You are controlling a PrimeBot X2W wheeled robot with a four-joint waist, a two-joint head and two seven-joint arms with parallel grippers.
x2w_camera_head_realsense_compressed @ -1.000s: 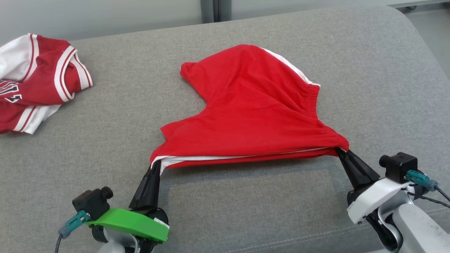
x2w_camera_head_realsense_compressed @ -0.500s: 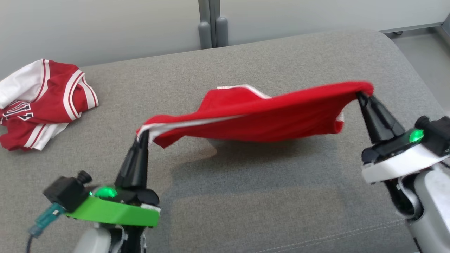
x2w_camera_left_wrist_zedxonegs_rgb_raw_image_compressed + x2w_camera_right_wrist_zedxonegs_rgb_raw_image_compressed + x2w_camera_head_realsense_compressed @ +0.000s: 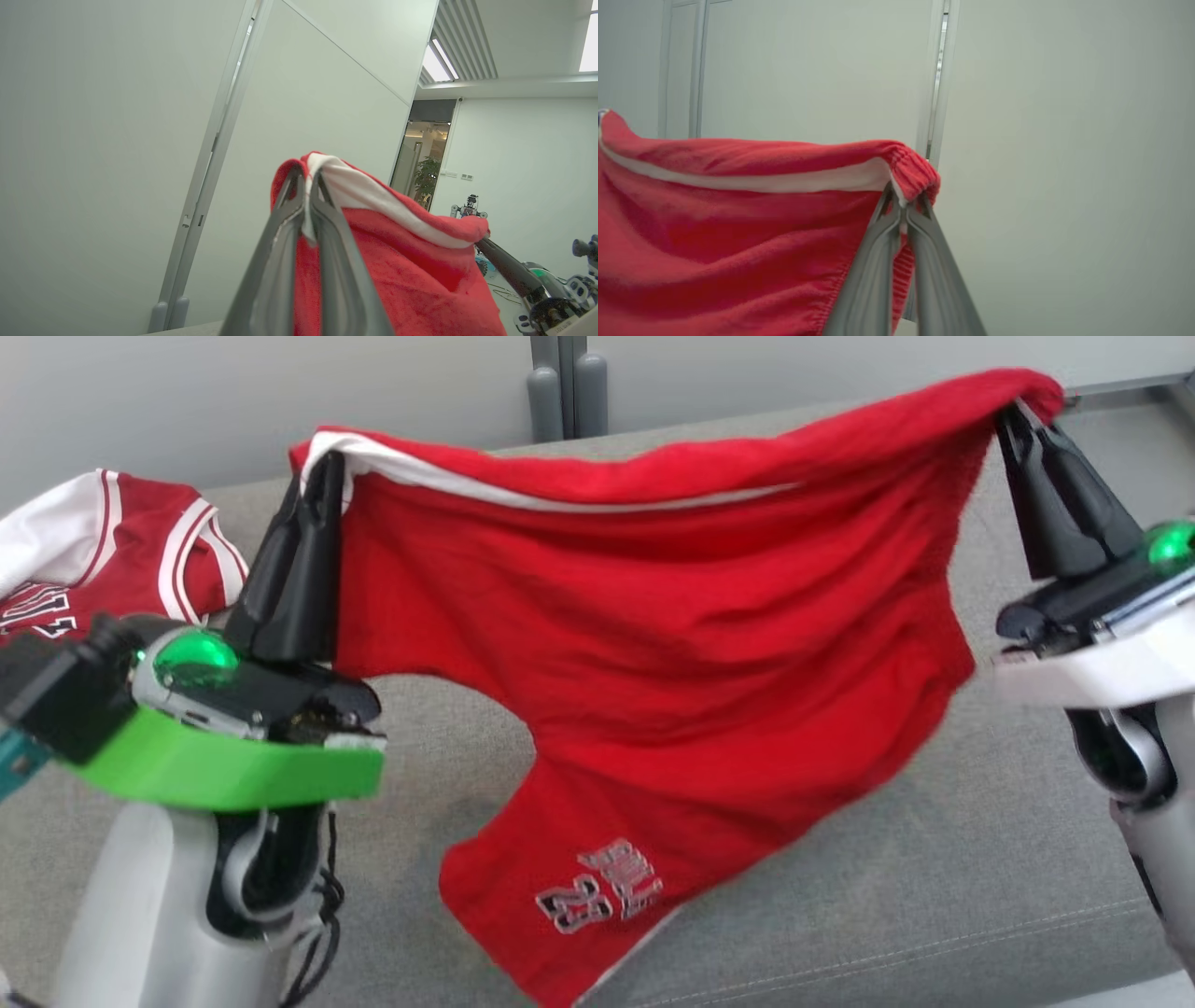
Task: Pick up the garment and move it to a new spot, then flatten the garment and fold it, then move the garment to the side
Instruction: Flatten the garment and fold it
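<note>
The head camera looks forward and down from above and behind both arms onto the grey seat (image 3: 934,896), whose far edge meets the pale wall (image 3: 233,392) at the top of the view. The left wrist camera sits close behind the left gripper (image 3: 306,175), tilted up at the wall and ceiling, and catches the right gripper (image 3: 481,239) at its lower right. The right wrist camera, just as close behind its own fingers, faces the wall. All three share the white-striped upper edge of the garment (image 3: 672,644).

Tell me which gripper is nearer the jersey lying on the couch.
Left. The left gripper holds the shorts close by the jersey; the right gripper holds their other corner, far across.
</note>
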